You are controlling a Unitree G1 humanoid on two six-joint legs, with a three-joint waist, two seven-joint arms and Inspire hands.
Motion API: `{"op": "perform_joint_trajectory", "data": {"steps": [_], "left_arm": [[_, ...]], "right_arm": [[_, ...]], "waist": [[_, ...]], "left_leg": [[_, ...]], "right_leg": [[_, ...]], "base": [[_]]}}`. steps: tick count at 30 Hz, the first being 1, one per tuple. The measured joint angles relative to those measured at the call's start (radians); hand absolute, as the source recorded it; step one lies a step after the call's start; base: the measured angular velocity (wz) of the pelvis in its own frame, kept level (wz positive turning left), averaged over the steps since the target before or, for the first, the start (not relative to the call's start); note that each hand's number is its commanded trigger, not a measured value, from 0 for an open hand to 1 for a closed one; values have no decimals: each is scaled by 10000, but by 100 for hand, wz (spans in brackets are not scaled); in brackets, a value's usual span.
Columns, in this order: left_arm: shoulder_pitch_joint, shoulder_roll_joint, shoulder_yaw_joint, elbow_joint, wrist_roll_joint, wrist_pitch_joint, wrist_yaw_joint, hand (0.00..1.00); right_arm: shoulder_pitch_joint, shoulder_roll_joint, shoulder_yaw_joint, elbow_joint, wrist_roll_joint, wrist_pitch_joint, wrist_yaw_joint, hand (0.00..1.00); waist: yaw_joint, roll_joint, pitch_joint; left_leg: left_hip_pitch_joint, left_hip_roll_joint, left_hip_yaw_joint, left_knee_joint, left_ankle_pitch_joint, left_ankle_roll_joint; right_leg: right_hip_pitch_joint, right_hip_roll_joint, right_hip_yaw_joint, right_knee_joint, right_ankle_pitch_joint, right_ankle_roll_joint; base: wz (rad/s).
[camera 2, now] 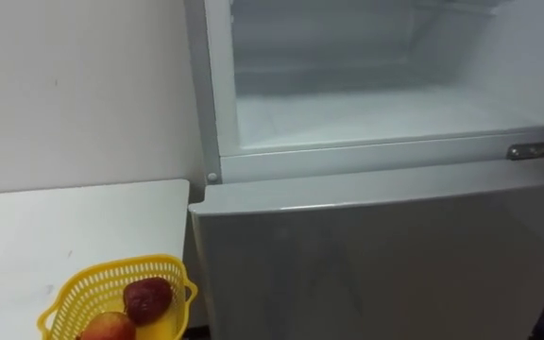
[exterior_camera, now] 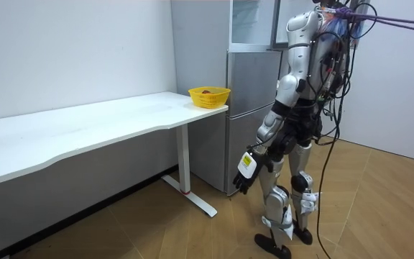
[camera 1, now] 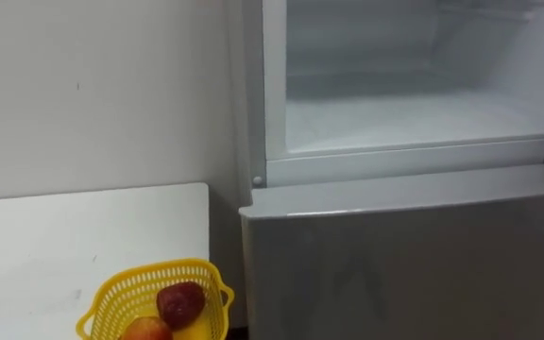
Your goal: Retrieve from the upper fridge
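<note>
Nearest us, one yellow basket (camera 1: 102, 300) sits at the corner of the white surface (camera 1: 64, 236), holding two fruits we can count: a dark red fruit (camera 1: 180, 303) and an apple (camera 1: 146, 331), just beside each other. Beyond it stands one fridge (camera 1: 404, 255), its upper compartment (camera 1: 414, 113) open above the closed lower door. From the room view we see the robot standing upright before the fridge, its left hand (exterior_camera: 244, 174) hanging low beside its thigh on a slightly bent arm; we cannot tell whether it is open or closed.

Basket (camera 1: 111, 300) cut by lower edge; fridge compartment (camera 1: 395, 118) top cropped.
</note>
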Motion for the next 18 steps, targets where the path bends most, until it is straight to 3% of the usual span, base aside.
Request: {"op": "perform_joint_trajectory", "data": {"steps": [6, 12, 18], "left_arm": [[30, -19, 197, 69, 22, 180, -97, 0], [75, -52, 435, 84, 197, 441, -308, 0], [137, -103, 352, 195, 383, 989, -504, 0]], "right_arm": [[-576, -8, -105, 1215, -8, 337, 740, 0], [-662, -46, -101, 1543, -51, 393, 1399, 0], [-969, -106, -72, 1933, 57, 717, 1694, 0]], "waist": [[16, -14, 6], [258, -4, 41], [266, -11, 39]], "left_leg": [[13, 8, 1, 70, -10, 5], [21, 40, 5, 208, -118, 3], [18, 25, 1, 238, -227, 35]], "right_leg": [[40, -2, -2, 3, -1, -2], [48, 13, 15, -4, -10, -1], [119, -2, 4, -17, -44, 45]], "base": [[0], [0], [0]]}}
